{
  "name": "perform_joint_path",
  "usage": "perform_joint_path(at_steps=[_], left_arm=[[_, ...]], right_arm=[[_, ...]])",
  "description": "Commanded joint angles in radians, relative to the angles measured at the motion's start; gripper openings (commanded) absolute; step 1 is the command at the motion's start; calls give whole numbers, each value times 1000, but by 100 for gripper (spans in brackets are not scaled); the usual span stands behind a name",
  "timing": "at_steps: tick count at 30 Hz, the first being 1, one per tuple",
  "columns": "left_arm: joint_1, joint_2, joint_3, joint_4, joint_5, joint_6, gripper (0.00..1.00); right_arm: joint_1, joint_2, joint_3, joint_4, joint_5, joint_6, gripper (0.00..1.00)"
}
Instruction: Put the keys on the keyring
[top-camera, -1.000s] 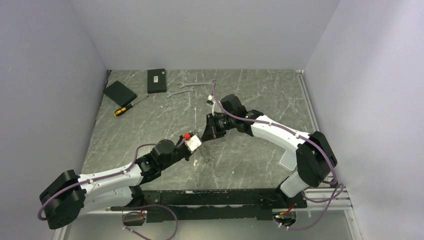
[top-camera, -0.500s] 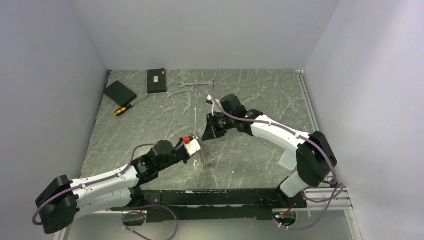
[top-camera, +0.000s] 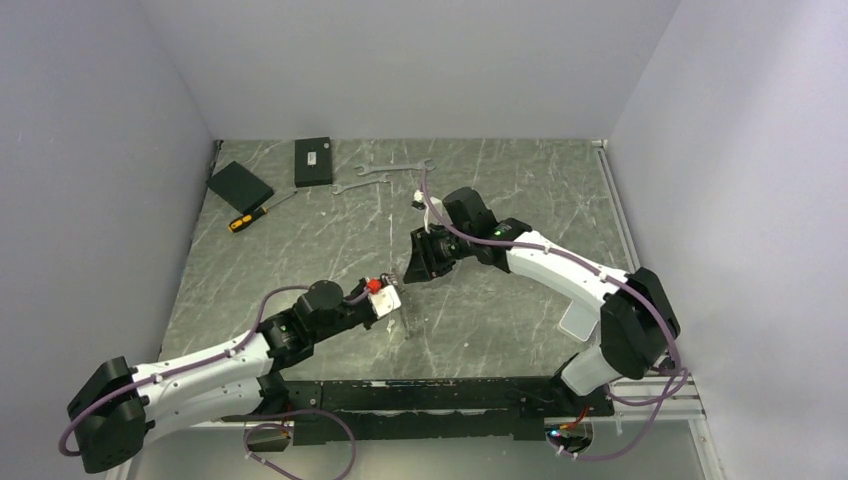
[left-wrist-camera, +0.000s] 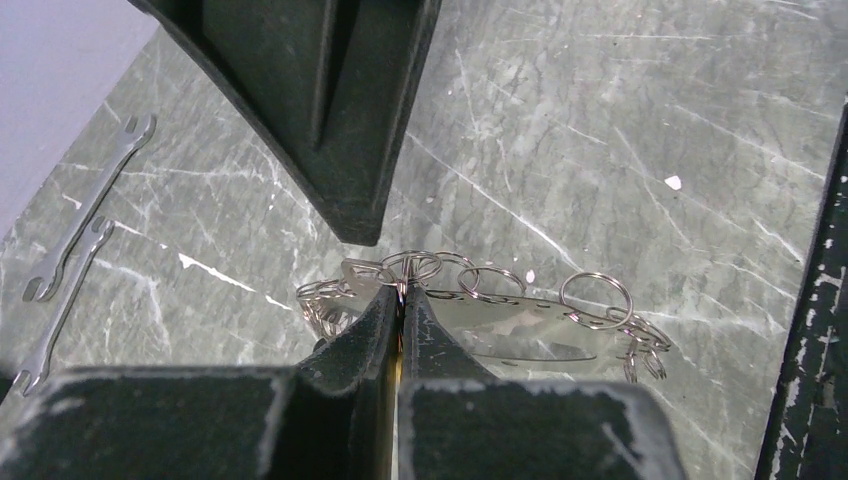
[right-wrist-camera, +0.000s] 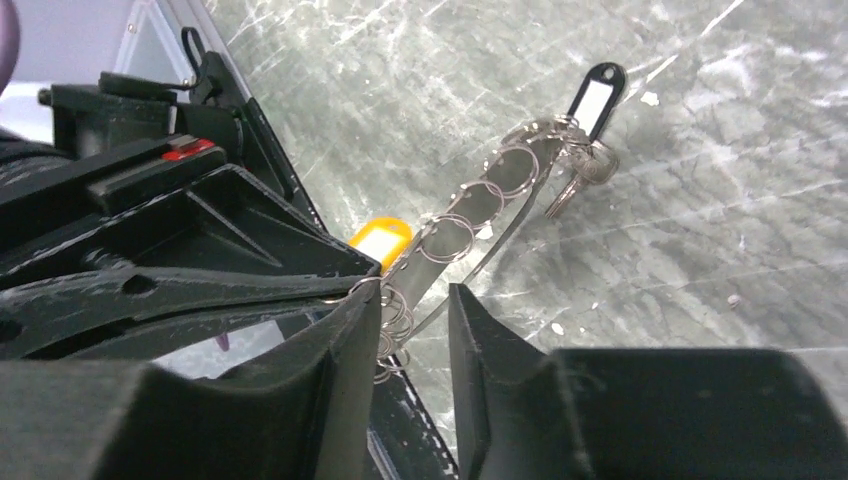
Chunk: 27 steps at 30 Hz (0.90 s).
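Clamps keyring (left-wrist-camera: 500, 320) in left gripper (left-wrist-camera: 401, 295), is just short of it with parted, empty right gripper (right-wrist-camera: 412, 300). Might wrench it loose by closing crooked, jolting keys (right-wrist-camera: 575, 185) at 1 o'clock

No legible writing found. Black box (top-camera: 313, 161), far edge of the desk (top-camera: 300, 250) near its far-left corner: pale label, too small to read. Black tag (right-wrist-camera: 597, 95) beside the keys (right-wrist-camera: 583, 172) and yellow tag (right-wrist-camera: 378, 240) by the keyring (right-wrist-camera: 512, 168): pale inserts, no characters discernible.
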Motion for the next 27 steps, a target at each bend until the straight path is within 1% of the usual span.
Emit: perform_joint_path(at_steps=[1,4,6,8,10,12,13,15,17,21,24,27], left_arm=[[-6,-29,27,77,69,67,0],[-7,-55,-11,136,71,137,0],[-10,-66,-49,227,68,204,0],[-10,-53,-52,243,96,298,0],[-12,-21,-45,251,92,390,0],[-20,9,-81,335,98,523,0],[-20,23,-86,375,92,552,0],[-21,44,-73,390,87,600,0],[-20,85,-61,420,114,644,0],[-19,129,-33,414,154,671,0],[-19,134,-18,414,144,656,0],[-19,119,-6,391,141,648,0]], right_arm=[[1,-96,-4,62,-23,-51,38],[1,-137,-35,145,-10,-19,41],[1,-189,-106,257,0,12,42],[1,-228,-182,390,13,31,45],[1,-246,-217,449,33,48,46],[1,-237,-202,427,60,68,47],[1,-228,-183,398,76,81,47],[0,-208,-147,320,99,113,47],[0,-208,-157,333,78,141,48],[0,-213,-200,376,-13,161,57],[-1,-219,-226,369,-67,140,59],[-5,-248,-254,361,-65,114,59]])
